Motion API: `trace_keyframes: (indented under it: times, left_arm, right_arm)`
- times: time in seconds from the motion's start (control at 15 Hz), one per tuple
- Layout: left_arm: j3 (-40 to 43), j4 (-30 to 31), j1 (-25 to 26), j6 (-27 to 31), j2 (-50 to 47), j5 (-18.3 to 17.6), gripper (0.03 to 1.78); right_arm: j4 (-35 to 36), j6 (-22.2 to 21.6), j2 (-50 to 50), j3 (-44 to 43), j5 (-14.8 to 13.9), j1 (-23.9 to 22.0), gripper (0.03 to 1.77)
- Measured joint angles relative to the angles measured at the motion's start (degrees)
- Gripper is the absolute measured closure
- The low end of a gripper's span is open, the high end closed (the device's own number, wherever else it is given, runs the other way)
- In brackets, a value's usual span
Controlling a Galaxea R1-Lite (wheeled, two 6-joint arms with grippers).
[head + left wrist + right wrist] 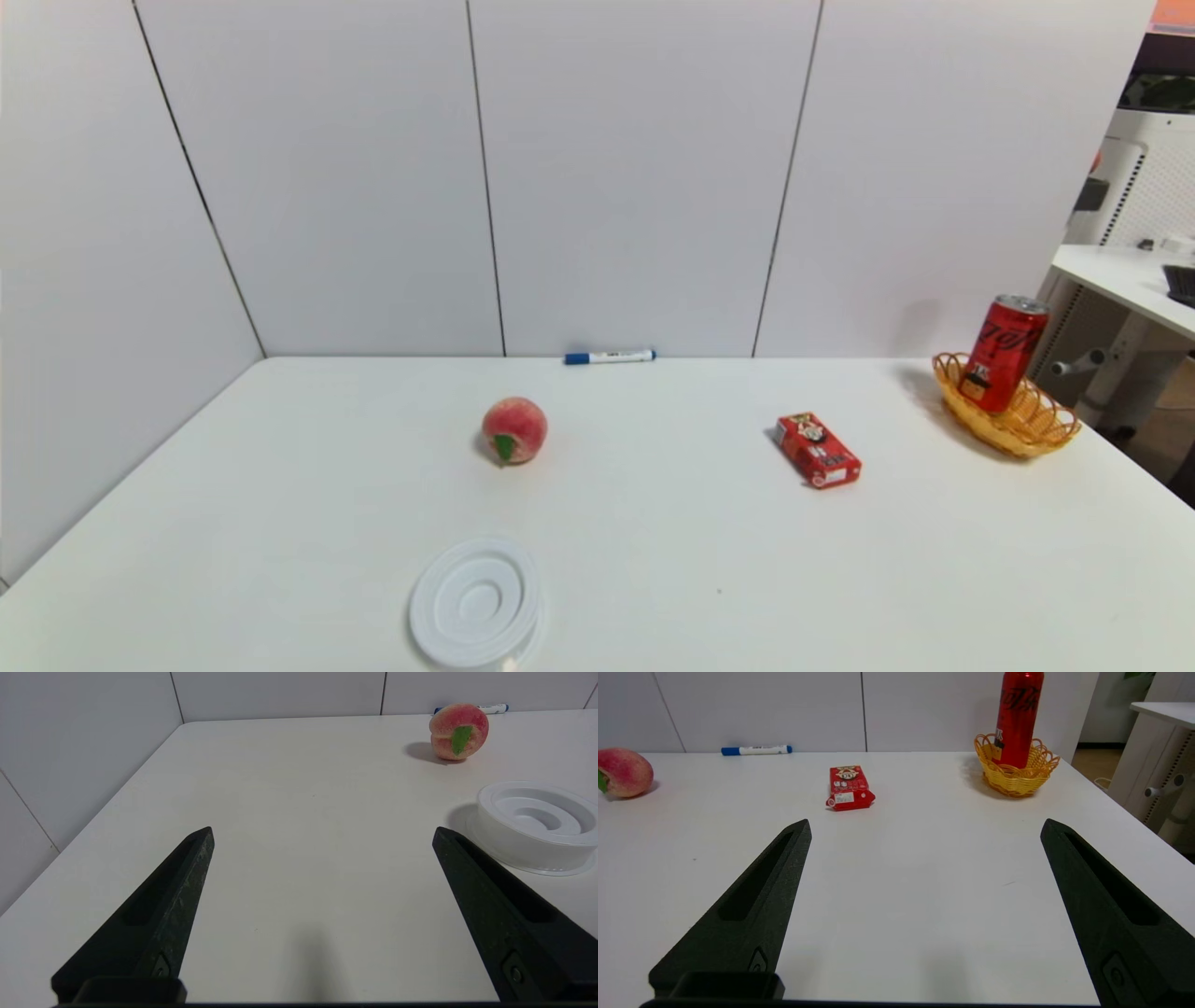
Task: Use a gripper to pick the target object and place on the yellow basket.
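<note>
Red can [1004, 355] in basket [1013, 434], two o'clock; carton [818, 451] nearer, peach [515, 429] toward eleven. White table [635, 523], pale wall behind. Left gripper [323, 833], right gripper [926, 823] over near side, fingers spread, both released.

The can [1019, 721] stands in the basket [1017, 777] on the tabletop [896, 872]; the carton [850, 787], marker [756, 750] and peach [625, 773] lie apart. The gripper [927, 820] is open.
</note>
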State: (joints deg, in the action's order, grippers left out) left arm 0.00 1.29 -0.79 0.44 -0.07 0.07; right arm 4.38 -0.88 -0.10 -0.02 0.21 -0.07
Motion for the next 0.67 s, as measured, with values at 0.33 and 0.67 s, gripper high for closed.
trace_keyframes:
  times: [0.33,0.67]
  left_arm:
    - [0.0,0.0,0.0,0.0,0.0,0.0,0.12]
    - [0.0,0.0,0.0,0.0,0.0,0.0,0.12]
  right_arm:
    - [0.0,-0.3,0.0,0.0,-0.2,0.0,0.11]
    - [0.0,-1.0,0.0,0.0,-0.4,0.0,0.11]
